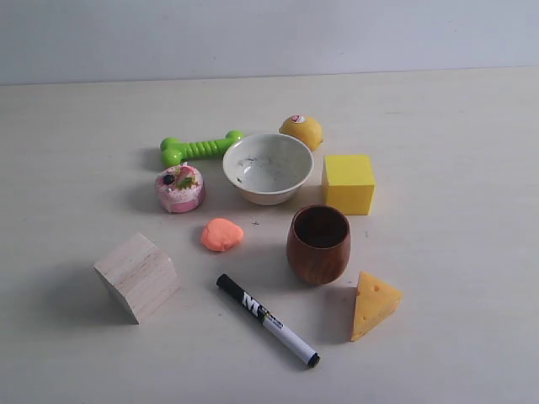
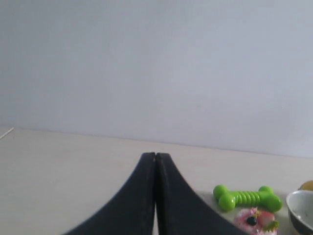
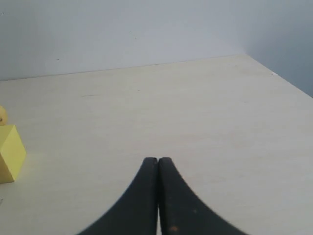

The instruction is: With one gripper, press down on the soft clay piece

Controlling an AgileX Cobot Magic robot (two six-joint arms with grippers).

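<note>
Now, in the exterior view, the clay (image 1: pixel 222 234) is lying on the table (image 1: pixel 455 337), just left of the cup (image 1: pixel 318 244). The cake (image 1: pixel 179 187) is sitting behind it, the wood cube (image 1: pixel 137 277) nearer the camera to its left, and the marker (image 1: pixel 267 319) in front. The bone (image 1: pixel 200 147), bowl (image 1: pixel 268 167), lemon (image 1: pixel 301 130) and yellow cube (image 1: pixel 349 183) are sitting further back, and the cheese (image 1: pixel 373 304) is standing right of the marker.

In the left wrist view, the left gripper (image 2: pixel 155 155) is pressing its fingers together on nothing, with the bone, cake and bowl edge showing beyond it.

In the right wrist view, the right gripper (image 3: pixel 158 159) is likewise closing on nothing, over bare table, with the yellow cube showing at the edge.
</note>
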